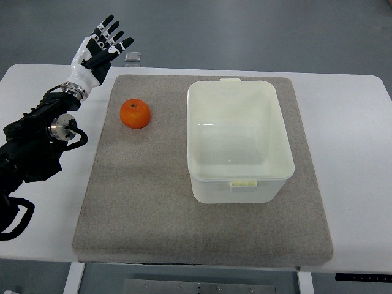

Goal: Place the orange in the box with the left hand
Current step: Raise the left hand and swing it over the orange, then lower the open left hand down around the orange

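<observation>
White-and-black left hand (101, 48) raised over far-left table corner, fingers (110, 32) spread wide, palm bare, gripping nothing, touching nothing. Dark forearm entering from left edge. Orange (135, 114) resting on grey felt mat (147, 202), stem up, near side of hand, clearly apart from it. Translucent white box (240, 139) to right of orange, gap between, nothing inside, lid off. Small grey square object (133, 58) just beyond white table's far edge, near fingertips. Nothing lying between hand and orange.
</observation>
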